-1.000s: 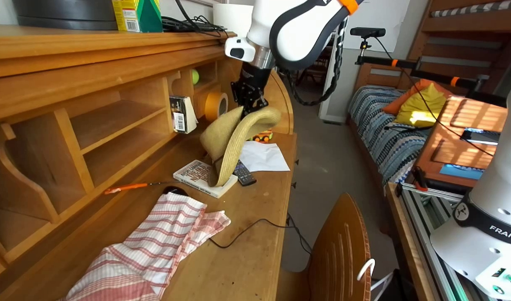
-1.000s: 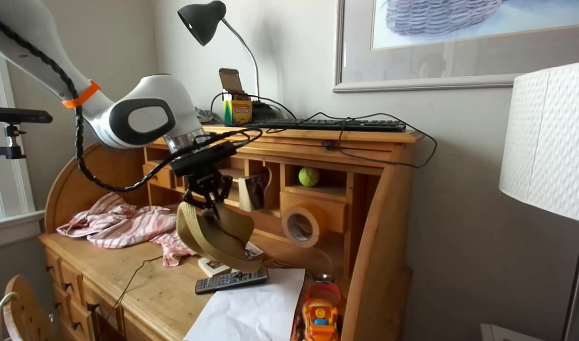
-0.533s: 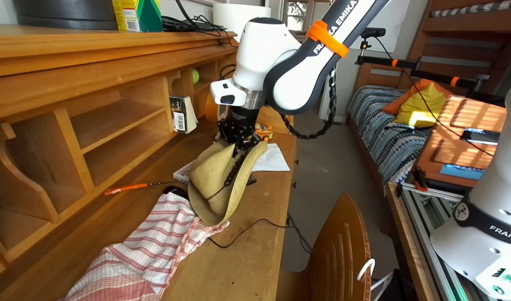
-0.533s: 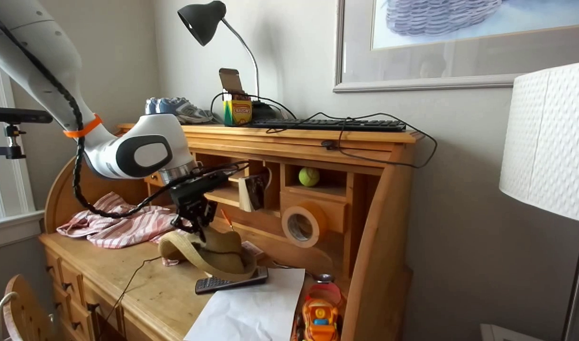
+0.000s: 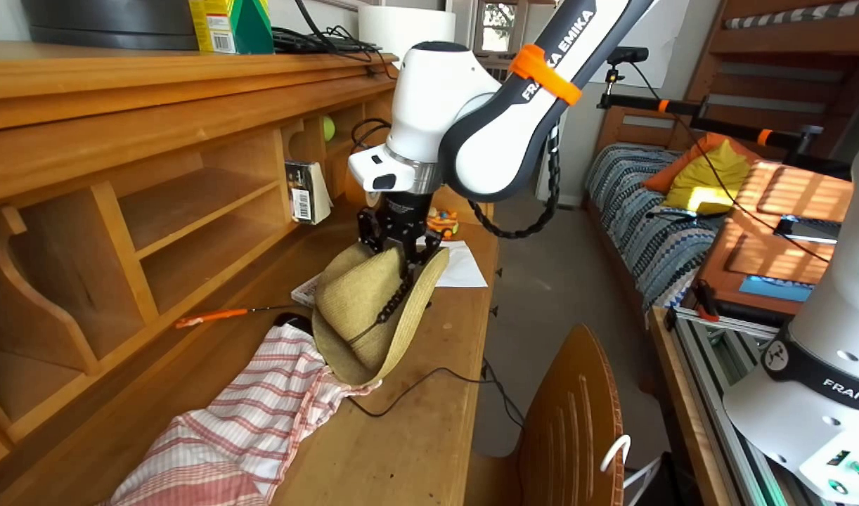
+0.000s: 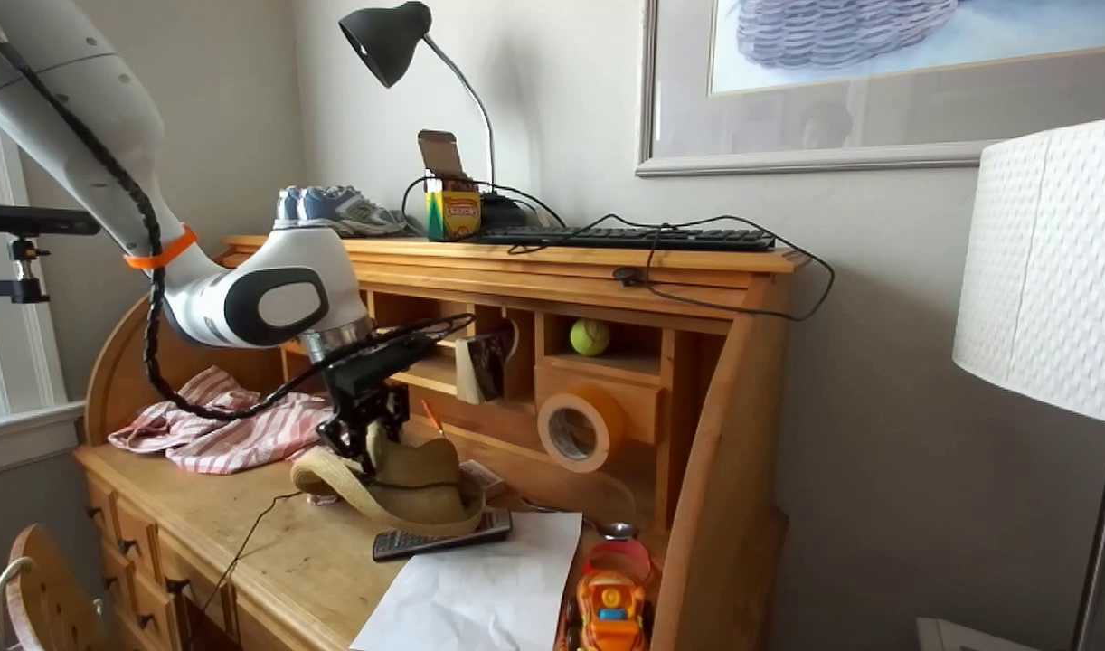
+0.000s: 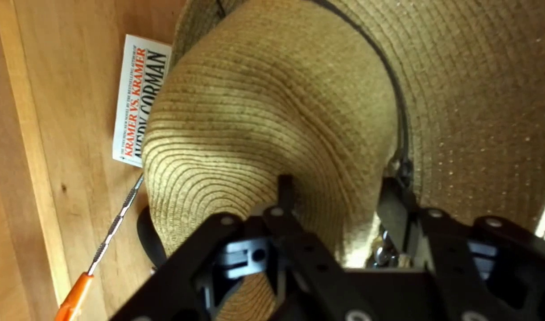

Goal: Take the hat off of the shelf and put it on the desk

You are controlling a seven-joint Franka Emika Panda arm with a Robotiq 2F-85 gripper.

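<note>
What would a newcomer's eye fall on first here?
Probably the straw hat, midway along the desk, with the gripper open at its crown. Next might come the red-and-white striped cloth on the desk and the bright tennis ball up in a cubbyhole.

The parted tool (image 7: pixel 338 189) stands at the hat (image 7: pixel 241 129).

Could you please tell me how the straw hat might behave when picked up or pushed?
The straw hat is probably floppy, since its brim curls unevenly in both exterior views. It is likely light for its size, as its woven material looks thin. If pushed, it may nudge the striped cloth, which the brim overlaps in an exterior view.
</note>
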